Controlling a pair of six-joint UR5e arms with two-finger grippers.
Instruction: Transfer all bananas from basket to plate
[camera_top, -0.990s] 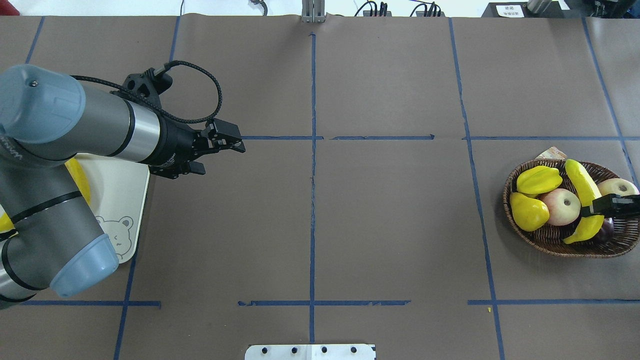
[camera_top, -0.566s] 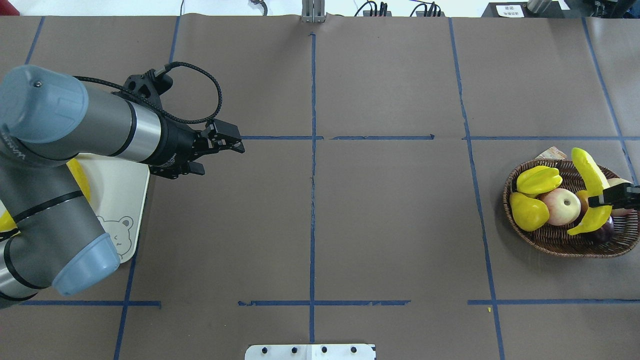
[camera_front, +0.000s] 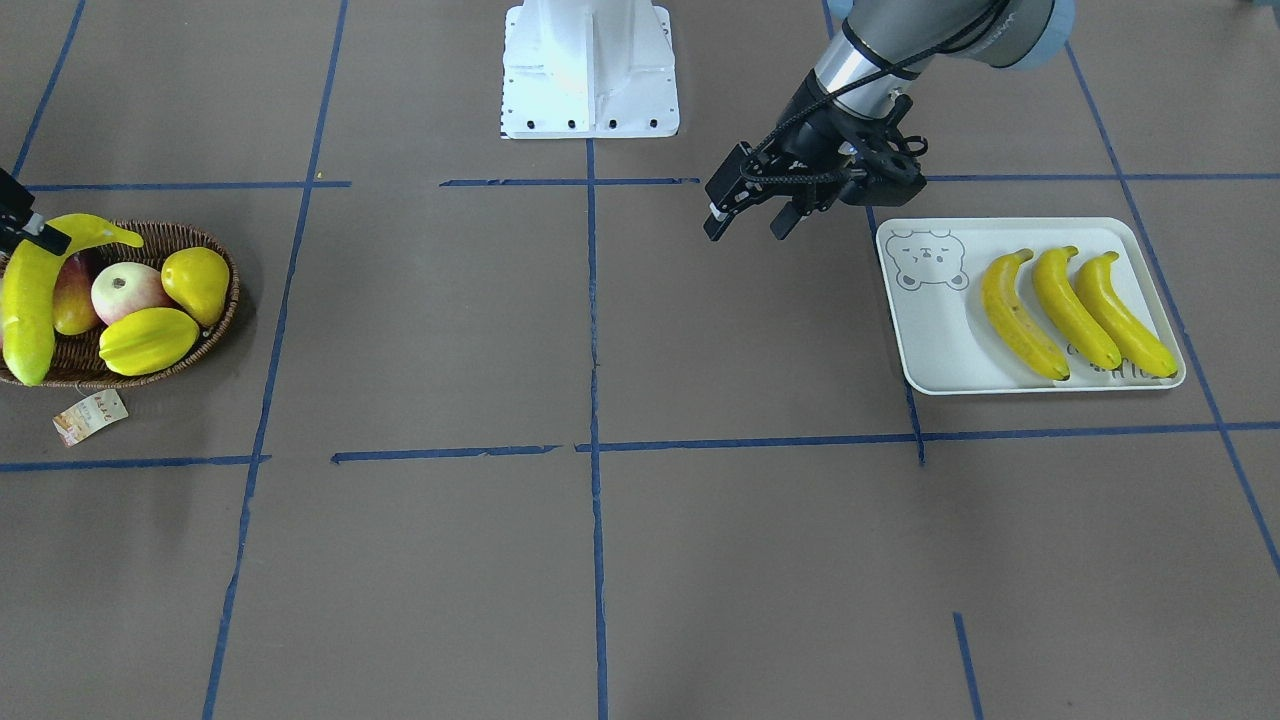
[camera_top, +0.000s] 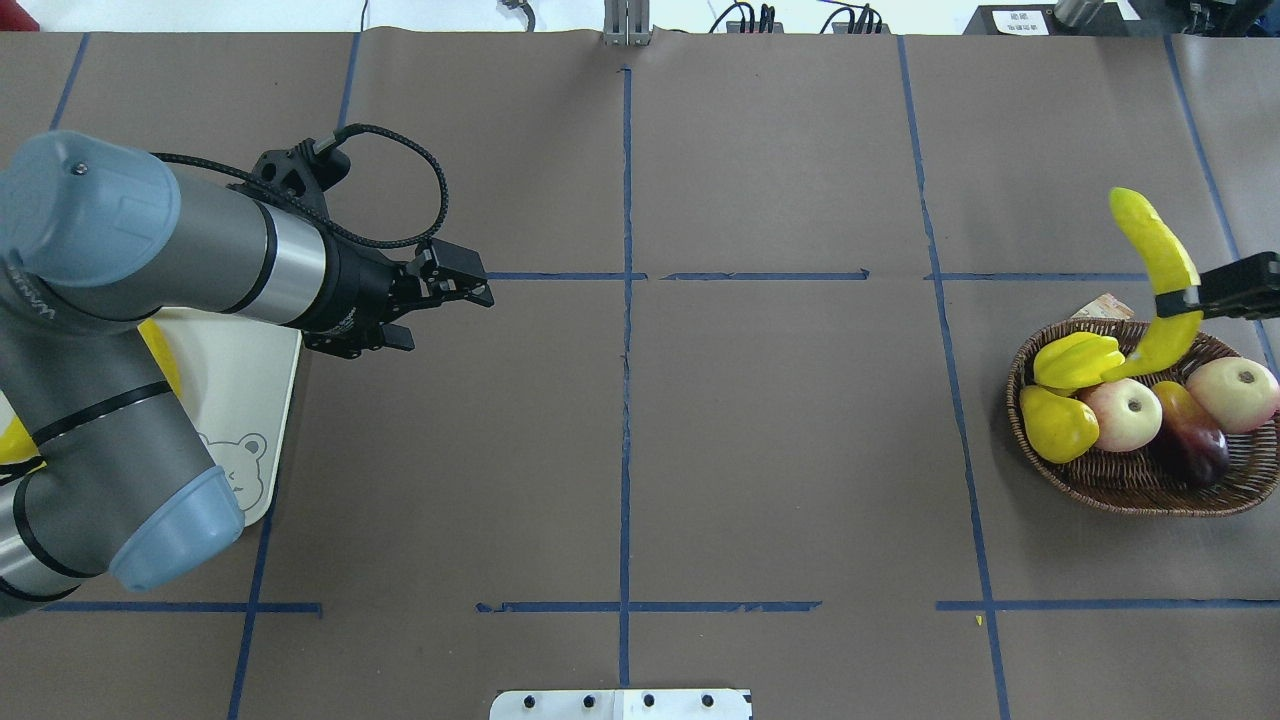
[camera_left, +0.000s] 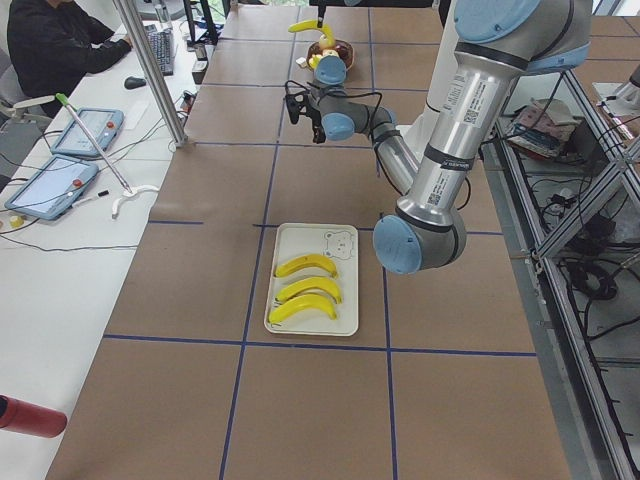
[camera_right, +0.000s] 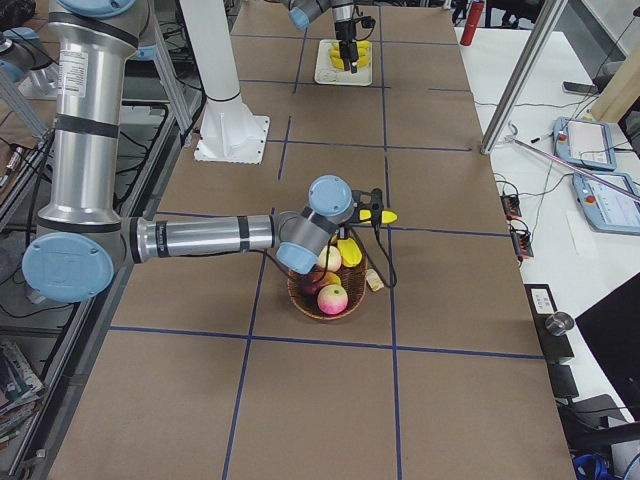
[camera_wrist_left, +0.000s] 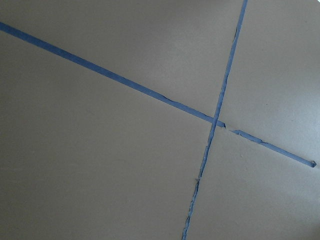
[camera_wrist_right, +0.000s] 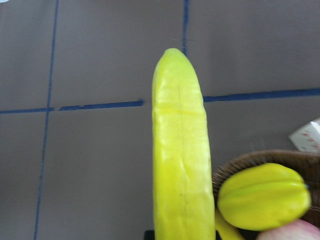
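Overhead, right tool (camera_top: 1176, 299) tight around banana (camera_top: 1153, 243) above basket (camera_top: 1120, 491); left tool (camera_front: 745, 230) agape; tag (camera_front: 90, 417) print illegible.

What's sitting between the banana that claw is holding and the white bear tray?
Nothing lies on the table between the banana and the tray. Only the left claw hovers open beside the tray, on the banana's side.

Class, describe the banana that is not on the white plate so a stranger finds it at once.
Find the wicker fruit basket at the robot's right. Above it the right gripper holds a long yellow banana. It alone hangs in the air; the other three lie on the plate.
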